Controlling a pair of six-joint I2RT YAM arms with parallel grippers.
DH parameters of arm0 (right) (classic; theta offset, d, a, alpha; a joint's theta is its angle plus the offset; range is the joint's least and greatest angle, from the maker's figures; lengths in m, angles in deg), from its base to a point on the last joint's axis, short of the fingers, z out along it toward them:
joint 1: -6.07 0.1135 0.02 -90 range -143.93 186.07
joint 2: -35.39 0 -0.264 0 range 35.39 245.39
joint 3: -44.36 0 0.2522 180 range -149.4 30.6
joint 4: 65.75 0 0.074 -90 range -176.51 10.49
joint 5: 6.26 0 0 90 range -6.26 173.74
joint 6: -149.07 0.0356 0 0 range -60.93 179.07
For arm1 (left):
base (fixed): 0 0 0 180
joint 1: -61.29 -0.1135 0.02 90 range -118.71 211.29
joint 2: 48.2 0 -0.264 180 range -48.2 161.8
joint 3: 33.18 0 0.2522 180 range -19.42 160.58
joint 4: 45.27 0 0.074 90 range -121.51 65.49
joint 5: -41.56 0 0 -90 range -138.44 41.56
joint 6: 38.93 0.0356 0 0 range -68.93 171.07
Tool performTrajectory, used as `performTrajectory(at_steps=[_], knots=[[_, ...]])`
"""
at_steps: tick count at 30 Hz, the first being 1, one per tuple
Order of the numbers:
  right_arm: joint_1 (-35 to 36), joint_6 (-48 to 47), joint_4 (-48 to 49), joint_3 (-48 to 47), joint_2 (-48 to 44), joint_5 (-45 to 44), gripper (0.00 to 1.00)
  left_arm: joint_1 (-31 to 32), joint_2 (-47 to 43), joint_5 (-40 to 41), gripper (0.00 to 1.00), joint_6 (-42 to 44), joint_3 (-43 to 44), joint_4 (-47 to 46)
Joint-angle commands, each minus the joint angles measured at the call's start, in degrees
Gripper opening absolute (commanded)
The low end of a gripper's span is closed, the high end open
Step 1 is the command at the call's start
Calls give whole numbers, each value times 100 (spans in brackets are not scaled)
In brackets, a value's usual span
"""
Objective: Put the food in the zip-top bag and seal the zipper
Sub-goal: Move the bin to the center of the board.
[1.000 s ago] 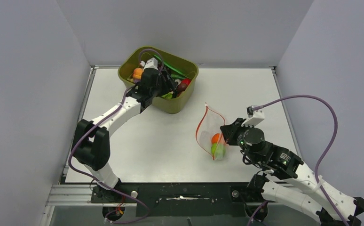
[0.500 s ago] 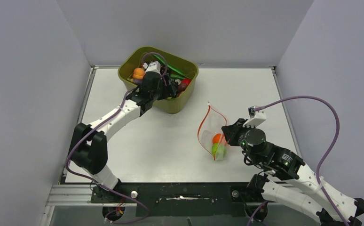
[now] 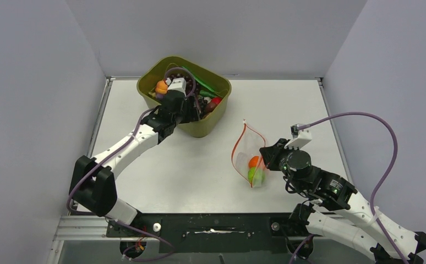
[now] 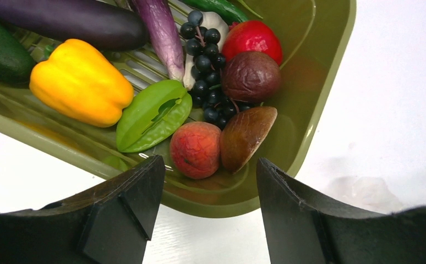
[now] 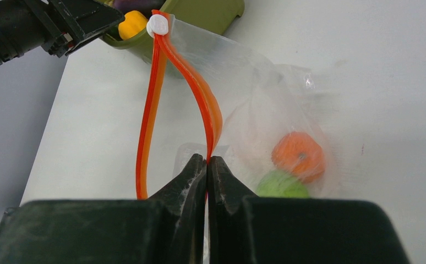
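The clear zip-top bag [image 3: 247,151] lies right of centre with its mouth held open; an orange fruit [image 5: 298,155] and a green fruit [image 5: 279,184] sit inside. My right gripper [image 5: 207,160] is shut on one side of the red-orange zipper [image 5: 205,107], whose white slider [image 5: 157,25] is at the far end. My left gripper [image 4: 209,176] is open and empty at the near rim of the olive tub [image 3: 206,127]. In the tub lie a yellow pepper [image 4: 78,82], grapes [image 4: 204,60], eggplants [image 4: 73,22], a green pod [image 4: 153,115] and reddish round fruits [image 4: 195,149].
The tub stands at the back of the table, left of centre. Grey walls close in the table on the left, back and right. The right arm's purple cable [image 3: 365,118] arcs over the right side.
My left gripper has shifted slightly toward the tub's near rim, and the left arm's elbow has swung left. The right gripper and bag have barely moved.
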Motion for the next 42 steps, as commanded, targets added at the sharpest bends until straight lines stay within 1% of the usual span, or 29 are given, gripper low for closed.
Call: performTrajectory(at_steps=[1,6,15,19,23,26,28,32,35,38,42], knots=[[-16,-7,281,-162,-68,-156,0,17,-226,365,62,349,-150,948],[-15,4,278,-154,-109,-122,0,22,-301,576,61,437,-218,1241],[-19,-7,109,-205,-259,-138,0,24,-826,588,61,410,-404,1467],[-15,32,69,-195,-313,-174,0,13,-998,553,61,360,-295,1273],[-19,70,144,-85,-383,-100,0,-73,-889,568,61,402,43,1064],[-18,68,120,-73,-408,-86,0,-272,-677,707,61,223,192,673],[-15,27,121,-79,-432,-91,0,-448,-470,634,58,-13,315,362],[-19,-77,101,-127,-439,-125,0,-527,82,600,57,-78,676,-270],[-15,-120,96,-175,-401,-111,0,-575,685,627,57,-286,1193,-364],[-17,-164,109,-210,-334,-39,0,-618,1198,555,57,-252,1690,-526],[-19,-209,69,-279,-254,66,0,-780,1935,751,58,-489,2338,-382]])
